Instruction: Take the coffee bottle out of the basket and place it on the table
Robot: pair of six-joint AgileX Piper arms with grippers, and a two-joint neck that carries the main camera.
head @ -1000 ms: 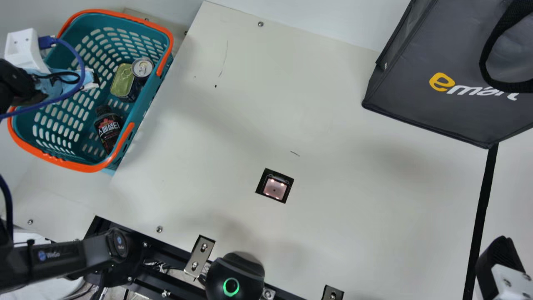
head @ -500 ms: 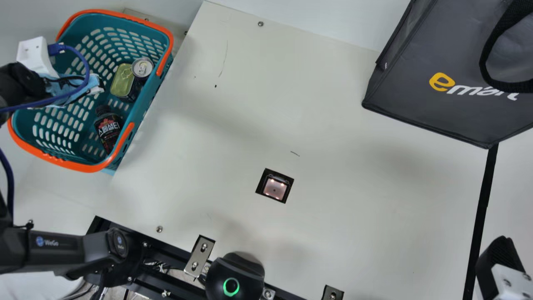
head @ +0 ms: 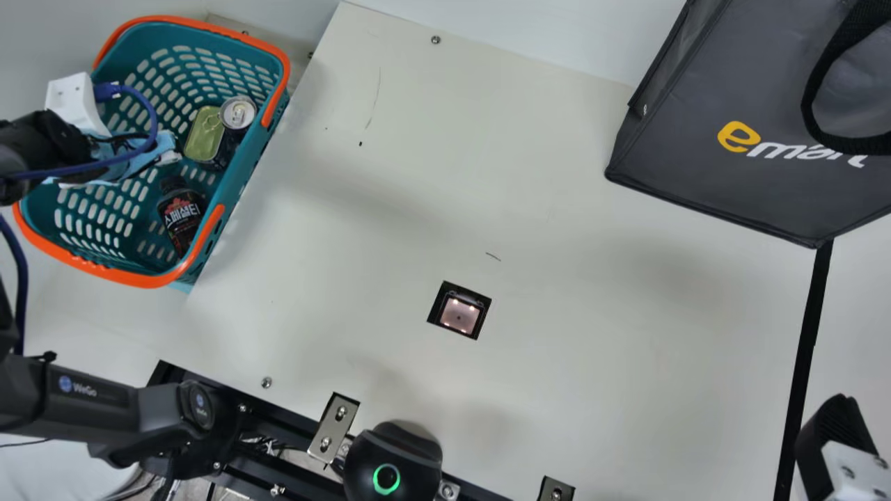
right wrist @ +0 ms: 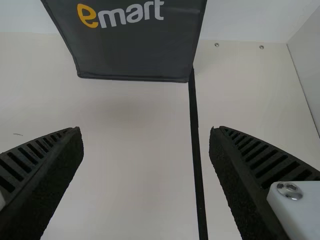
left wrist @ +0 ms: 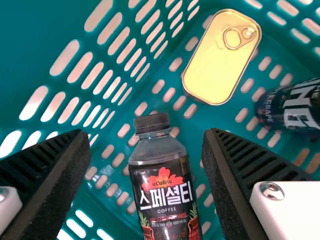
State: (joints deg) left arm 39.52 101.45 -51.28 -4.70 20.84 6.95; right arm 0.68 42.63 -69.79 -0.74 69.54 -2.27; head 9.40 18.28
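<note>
Left pincer (head: 132, 156): open, two ribbed black fingers (left wrist: 225, 185), above one slotted teal plastic basket (head: 247, 170). Right pincer (head: 835, 435): likewise open. Within basket: one coffee bottle (head: 182, 216), ridged cap (left wrist: 151, 124); beyond it, one rounded-oblong metal tin (head: 204, 136), one cylindrical can (head: 238, 113). One grey fabric bag (head: 696, 139) opposite.

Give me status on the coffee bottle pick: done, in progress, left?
Done: left arm is positioned at the basket, but no transfer yet; the coffee bottle is inside it.
In hand: nothing gripped. Left jaws stand open, with the bottle showing between them in the left wrist view; looks like the approach.
Left: close on bottle, lift it clear of the basket, set it on the table, release.
</note>
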